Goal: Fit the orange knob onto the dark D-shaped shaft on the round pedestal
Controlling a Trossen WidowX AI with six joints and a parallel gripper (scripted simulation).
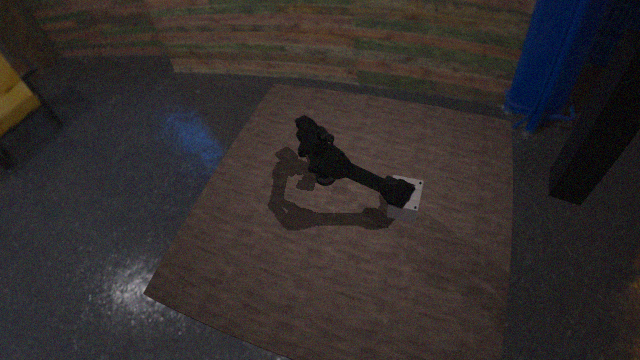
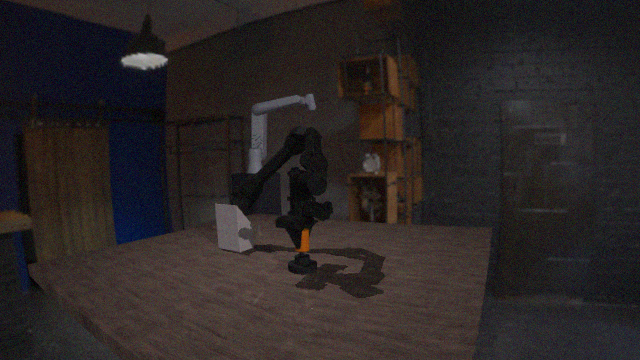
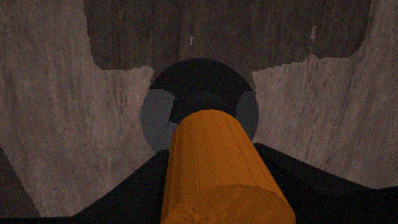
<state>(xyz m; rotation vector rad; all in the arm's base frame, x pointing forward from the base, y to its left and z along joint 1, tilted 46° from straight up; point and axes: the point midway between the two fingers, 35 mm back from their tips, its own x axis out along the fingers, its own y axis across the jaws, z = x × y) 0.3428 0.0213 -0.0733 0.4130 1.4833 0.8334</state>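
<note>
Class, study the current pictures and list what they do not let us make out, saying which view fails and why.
- Flat side of the hole in the orange knob: wrist view; it faces away, underneath.
- The shaft's flat side: wrist view; the knob covers it.
- The knob itself: top view; the dark arm hides it.
- Whether knob and shaft touch: exterior view; too small and dark.

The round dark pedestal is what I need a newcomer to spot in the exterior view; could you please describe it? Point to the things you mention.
On the brown wood-grain table (image 1: pixel 400 280) (image 2: pixel 200 300) (image 3: pixel 50 75), find the black robot arm (image 1: pixel 367 177) (image 2: pixel 277 162). Below its orange cylindrical knob (image 2: pixel 305 240) (image 3: pixel 215 150) sits the round dark pedestal (image 2: pixel 302 265) (image 3: pixel 157 117). Unlike the pale angular block (image 2: pixel 230 227) nearby, it is low, round, and stepped.
</note>
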